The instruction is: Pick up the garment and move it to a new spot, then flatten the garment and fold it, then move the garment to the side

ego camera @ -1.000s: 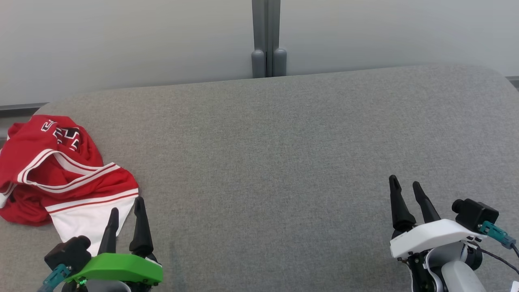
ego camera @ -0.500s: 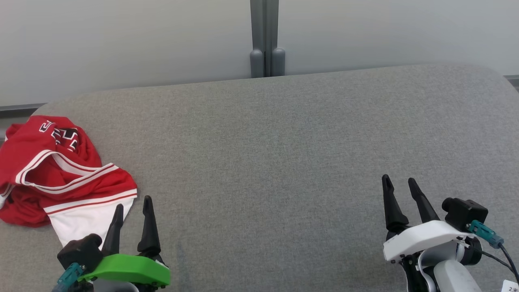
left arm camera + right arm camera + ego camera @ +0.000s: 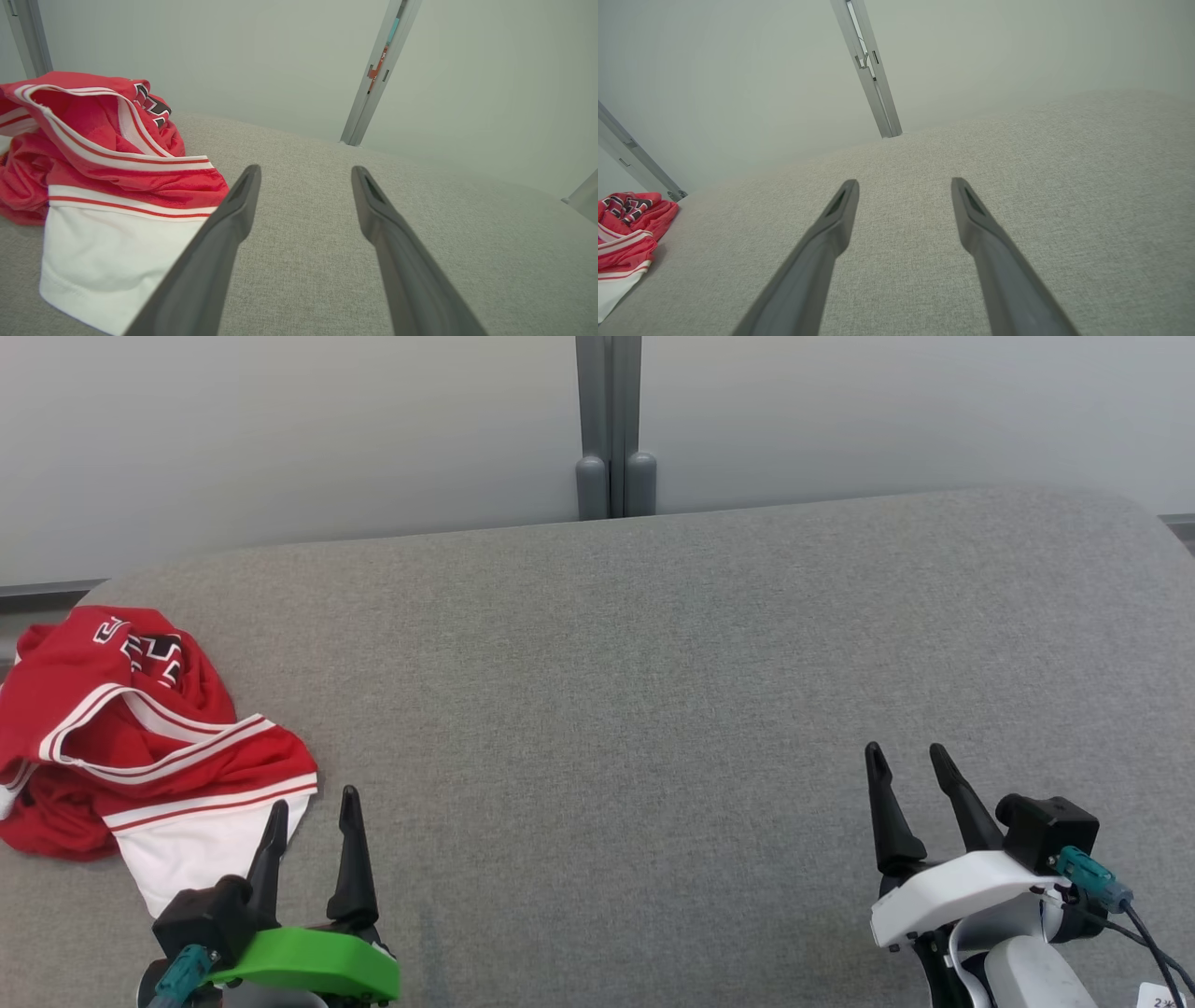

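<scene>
A crumpled red garment (image 3: 121, 737) with white stripes, black lettering and a white panel lies at the left edge of the grey padded table (image 3: 607, 691). My left gripper (image 3: 314, 798) is open just right of the white panel, its left finger overlapping the panel's edge in the head view. From the left wrist view the garment (image 3: 103, 177) lies left of the open fingers (image 3: 243, 196), apart from them. My right gripper (image 3: 906, 756) stands open over bare table at the lower right. The right wrist view catches the garment (image 3: 626, 233) far left.
A pale wall with a grey vertical post (image 3: 611, 425) stands behind the table's far edge. The table's rounded corners show at far left and far right. Grey table surface stretches between the two grippers.
Both grippers have slid slightly: the left one to the right, the right one to the left. The garment lies as before.
</scene>
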### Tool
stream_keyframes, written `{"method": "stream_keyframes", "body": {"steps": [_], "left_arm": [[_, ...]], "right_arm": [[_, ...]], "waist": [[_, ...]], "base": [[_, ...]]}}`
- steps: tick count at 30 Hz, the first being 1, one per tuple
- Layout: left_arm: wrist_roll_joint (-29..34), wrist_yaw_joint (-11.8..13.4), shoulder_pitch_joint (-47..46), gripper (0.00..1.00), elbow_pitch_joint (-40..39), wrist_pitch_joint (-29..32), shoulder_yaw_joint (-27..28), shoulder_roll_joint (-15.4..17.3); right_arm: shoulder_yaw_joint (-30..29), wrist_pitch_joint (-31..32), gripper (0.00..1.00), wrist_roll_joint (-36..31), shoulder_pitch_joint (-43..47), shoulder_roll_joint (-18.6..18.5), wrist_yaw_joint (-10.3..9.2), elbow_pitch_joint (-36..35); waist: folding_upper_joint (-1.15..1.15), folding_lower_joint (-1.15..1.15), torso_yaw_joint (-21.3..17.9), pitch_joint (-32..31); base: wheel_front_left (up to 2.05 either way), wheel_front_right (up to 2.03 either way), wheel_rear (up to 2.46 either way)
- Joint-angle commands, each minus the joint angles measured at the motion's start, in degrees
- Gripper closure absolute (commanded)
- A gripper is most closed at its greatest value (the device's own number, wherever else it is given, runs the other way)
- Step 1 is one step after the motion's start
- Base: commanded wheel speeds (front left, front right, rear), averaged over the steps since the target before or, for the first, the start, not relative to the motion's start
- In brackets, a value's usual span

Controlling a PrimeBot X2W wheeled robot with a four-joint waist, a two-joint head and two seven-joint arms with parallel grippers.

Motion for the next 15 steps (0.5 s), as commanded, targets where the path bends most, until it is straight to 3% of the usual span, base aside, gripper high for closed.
{"method": "stream_keyframes", "body": {"steps": [1, 15], "left_arm": [[1.0, 0.0, 0.6, 0.00, -0.4, -0.4, 0.0, 0.5], [4.2, -0.1, 1.1, 0.00, 0.8, -2.0, -0.3, 0.3]], "right_arm": [[0.3, -0.5, 0.00, -1.2, -0.5, -0.3, 0.02, -0.1], [1.7, -2.1, 0.00, -4.5, -0.8, -0.3, 0.02, 0.5]], "waist": [[0.00, 0.00, 0.0, -0.1], [0.00, 0.00, 0.2, -0.2]], "base": [[0.00, 0.00, 0.00], [0.00, 0.00, 0.00]]}}
